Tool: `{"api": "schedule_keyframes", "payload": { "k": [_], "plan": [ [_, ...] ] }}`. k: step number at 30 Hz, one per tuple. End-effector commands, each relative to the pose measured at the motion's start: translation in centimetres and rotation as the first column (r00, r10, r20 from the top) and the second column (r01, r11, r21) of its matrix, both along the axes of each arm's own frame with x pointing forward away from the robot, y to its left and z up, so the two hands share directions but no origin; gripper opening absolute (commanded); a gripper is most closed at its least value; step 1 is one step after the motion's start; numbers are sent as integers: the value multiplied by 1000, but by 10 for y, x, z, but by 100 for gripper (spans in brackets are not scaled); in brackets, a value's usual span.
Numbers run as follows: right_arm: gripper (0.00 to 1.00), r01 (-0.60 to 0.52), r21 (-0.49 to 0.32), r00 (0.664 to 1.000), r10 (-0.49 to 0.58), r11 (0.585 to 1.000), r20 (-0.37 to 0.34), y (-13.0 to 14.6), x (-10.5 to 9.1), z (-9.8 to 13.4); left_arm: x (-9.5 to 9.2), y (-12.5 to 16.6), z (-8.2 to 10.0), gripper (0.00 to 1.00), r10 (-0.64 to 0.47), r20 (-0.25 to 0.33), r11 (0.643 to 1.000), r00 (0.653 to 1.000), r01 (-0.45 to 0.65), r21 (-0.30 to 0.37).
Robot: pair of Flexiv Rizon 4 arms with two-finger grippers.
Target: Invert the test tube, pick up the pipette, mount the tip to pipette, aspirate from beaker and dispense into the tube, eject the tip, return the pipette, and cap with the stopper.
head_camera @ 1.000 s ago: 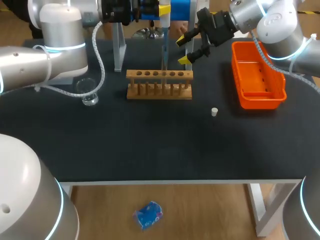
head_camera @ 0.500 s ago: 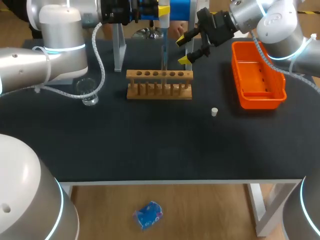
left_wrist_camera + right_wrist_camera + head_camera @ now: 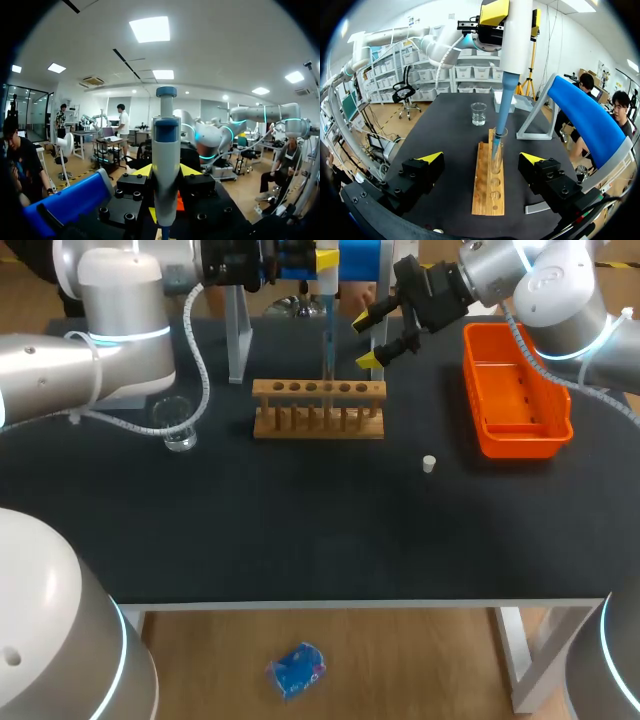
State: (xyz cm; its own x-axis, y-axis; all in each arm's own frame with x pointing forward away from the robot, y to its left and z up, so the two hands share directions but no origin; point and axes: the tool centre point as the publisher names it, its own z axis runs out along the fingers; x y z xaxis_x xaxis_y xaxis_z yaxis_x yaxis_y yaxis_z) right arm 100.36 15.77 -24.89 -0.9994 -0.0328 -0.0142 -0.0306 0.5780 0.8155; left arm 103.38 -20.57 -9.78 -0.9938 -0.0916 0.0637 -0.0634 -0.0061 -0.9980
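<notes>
My left gripper [image 3: 325, 258] is shut on the white and blue pipette [image 3: 328, 300], holding it upright over the wooden rack [image 3: 318, 422]. The pipette's tip reaches down into a test tube [image 3: 496, 150] standing in the rack [image 3: 487, 192]. In the left wrist view the pipette [image 3: 166, 165] stands between that gripper's [image 3: 166, 172] yellow tips. My right gripper [image 3: 370, 340] hangs open just right of the pipette, behind the rack. In its own view the right gripper [image 3: 482, 159] straddles the rack's near end, holding nothing. A glass beaker [image 3: 178, 426] stands at the left. The small white stopper [image 3: 428, 464] lies right of the rack.
An orange tray [image 3: 520, 430] sits at the table's right side. A blue-topped pipette stand [image 3: 587, 122] with white legs stands behind the rack, near both grippers. A white box [image 3: 512, 102] lies at the table's far end beyond the beaker [image 3: 478, 113].
</notes>
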Motion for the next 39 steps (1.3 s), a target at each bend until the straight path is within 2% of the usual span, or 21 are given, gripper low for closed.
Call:
{"api": "schedule_keyframes", "payload": {
  "k": [1, 39],
  "plan": [
    [100, -1, -2, 1000, 1, 1000, 0, 0, 0, 0, 2, 0, 0, 0, -1, 0, 1000, 1000, 1, -1],
    [100, -1, -2, 1000, 1, 1000, 0, 0, 0, 0, 6, 0, -2, 0, 16, -8, 1000, 1000, -16, -3]
  ]
}}
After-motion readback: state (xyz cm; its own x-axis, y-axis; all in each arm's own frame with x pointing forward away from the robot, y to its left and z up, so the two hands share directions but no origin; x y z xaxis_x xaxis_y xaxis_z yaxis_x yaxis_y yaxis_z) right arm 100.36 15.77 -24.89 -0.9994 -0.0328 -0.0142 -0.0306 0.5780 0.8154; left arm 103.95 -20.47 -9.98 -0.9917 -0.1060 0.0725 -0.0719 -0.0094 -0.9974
